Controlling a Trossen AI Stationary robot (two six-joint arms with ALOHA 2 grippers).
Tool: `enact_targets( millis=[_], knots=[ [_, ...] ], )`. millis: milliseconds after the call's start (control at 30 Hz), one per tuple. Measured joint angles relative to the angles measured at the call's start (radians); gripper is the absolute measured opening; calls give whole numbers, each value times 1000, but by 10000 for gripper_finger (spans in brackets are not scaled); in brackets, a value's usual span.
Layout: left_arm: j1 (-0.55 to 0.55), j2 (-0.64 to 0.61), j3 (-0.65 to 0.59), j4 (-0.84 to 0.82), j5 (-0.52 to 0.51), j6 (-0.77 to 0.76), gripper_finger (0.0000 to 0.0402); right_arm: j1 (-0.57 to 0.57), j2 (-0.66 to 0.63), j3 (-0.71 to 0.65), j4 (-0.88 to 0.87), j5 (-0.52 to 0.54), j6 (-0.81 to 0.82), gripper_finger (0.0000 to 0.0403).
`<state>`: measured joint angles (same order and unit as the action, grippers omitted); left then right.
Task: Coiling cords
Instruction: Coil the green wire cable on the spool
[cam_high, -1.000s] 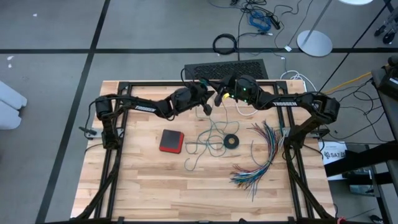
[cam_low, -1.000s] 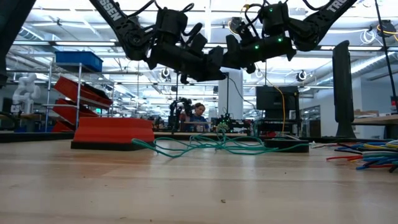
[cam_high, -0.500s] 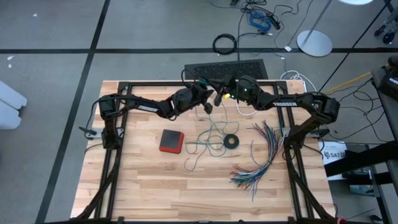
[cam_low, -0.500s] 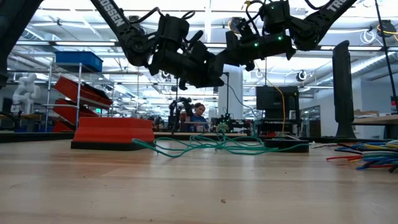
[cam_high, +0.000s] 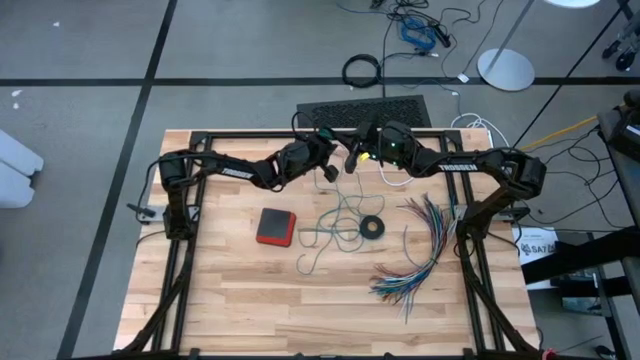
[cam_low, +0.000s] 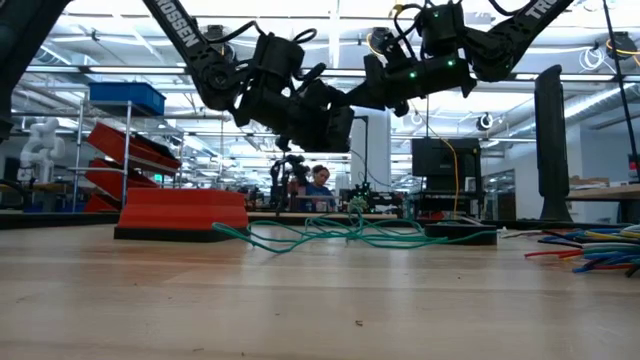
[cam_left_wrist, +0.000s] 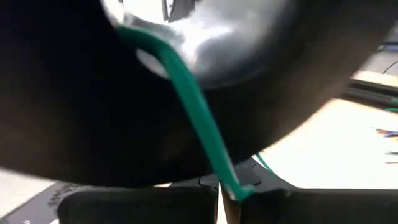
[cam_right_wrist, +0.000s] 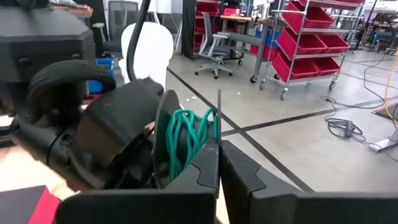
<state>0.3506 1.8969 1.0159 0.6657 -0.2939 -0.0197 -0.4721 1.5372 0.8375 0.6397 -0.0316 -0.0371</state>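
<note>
Teal-green cord (cam_right_wrist: 186, 140) wound in loops held by closed right gripper (cam_high: 352, 160), one strand pinched by closed left gripper above wooden surface (cam_high: 250, 290); remainder trailing down to surface. Red shelving (cam_right_wrist: 305, 37) behind.

Wooden desk (cam_high: 250, 290) carrying a red-topped flat block (cam_high: 275, 226), a small black tape ring (cam_high: 372, 227) and a fanned bundle of multicoloured wires (cam_high: 420, 255) (well apart from the block). Beyond, red bin shelving (cam_right_wrist: 311, 40).

Wooden table (cam_high: 240, 290): cord (cam_high: 335, 225), red block (cam_high: 275, 227)
</note>
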Motion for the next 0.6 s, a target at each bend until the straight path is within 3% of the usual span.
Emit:
enact_targets(
  millis=[233,600],
  knots=[
    [24,0,-4,-5,27,64,5,-8,-1,0,-45,-19,-26,0],
    [66,0,-4,-62,195,88,76,-15,-1,0,-70,4,-31,0]
  ],
)
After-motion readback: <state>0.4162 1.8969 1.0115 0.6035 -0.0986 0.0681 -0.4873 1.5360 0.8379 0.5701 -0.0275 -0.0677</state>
